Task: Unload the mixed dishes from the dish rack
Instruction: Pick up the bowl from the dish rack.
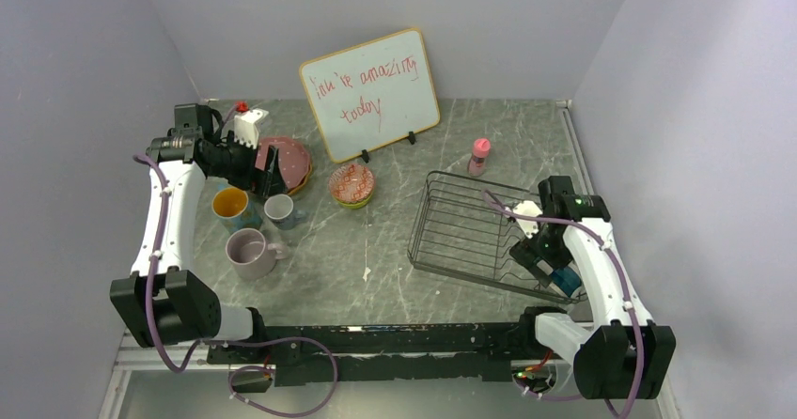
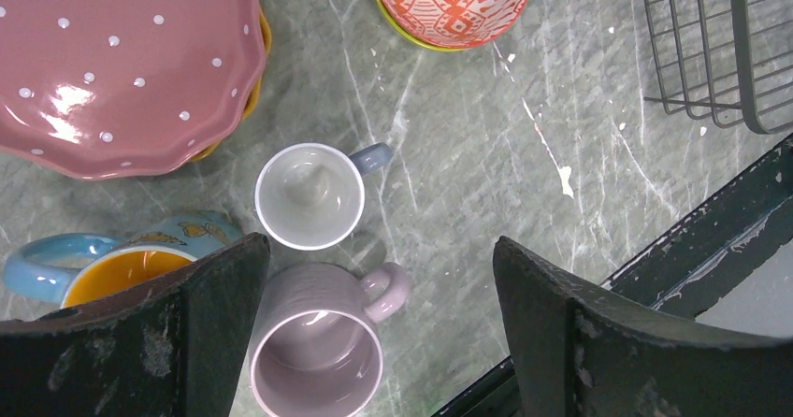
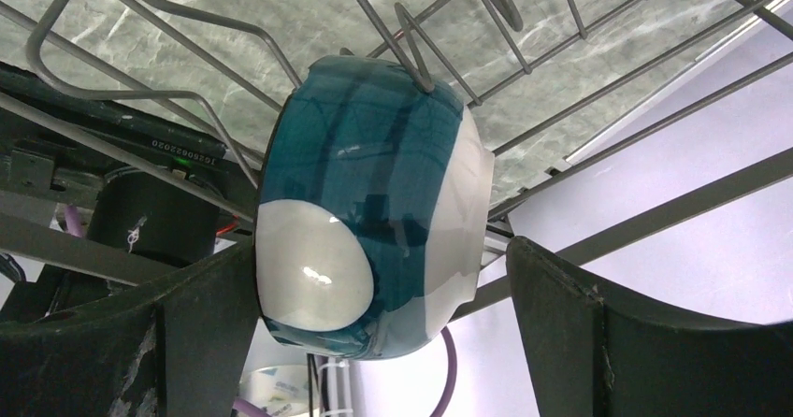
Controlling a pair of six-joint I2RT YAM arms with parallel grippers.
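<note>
Lilac walls box in a grey-green marbled table (image 1: 395,250) where a two-armed robot looks close to finishing the unloading of a dish rack (image 1: 461,226). Near the far-left corner the left gripper (image 2: 379,249) hangs with its jaws spread wide and nothing between them. Below it, dishes are already set out close together: a pink dotted plate (image 2: 122,71), a blue mug (image 2: 131,267) with a yellow inside, a small grey cup (image 2: 309,195) and a lilac mug (image 2: 316,356). Just right of them sits an orange-patterned bowl (image 2: 449,1). Behind it a whiteboard (image 1: 371,95) with red writing leans at the far edge, and a small pink bottle (image 1: 479,156) stands beyond the rack's far side.

The rack takes up the right half of the table. The only dish seen in it is a teal-white bowl (image 3: 374,202), propped on edge in its near-right corner. The right gripper (image 3: 381,247) straddles that bowl, jaws fully apart and not closed on it. Whether a finger touches the glaze cannot be told.

By the look of it, this is the last pick. The next move calls for closing across the bowl's body. The bowl then has to be lifted free of the wire prong hooked over its upper rim and over the rack's low side before it is carried leftward. The glazed curve may slip.
</note>
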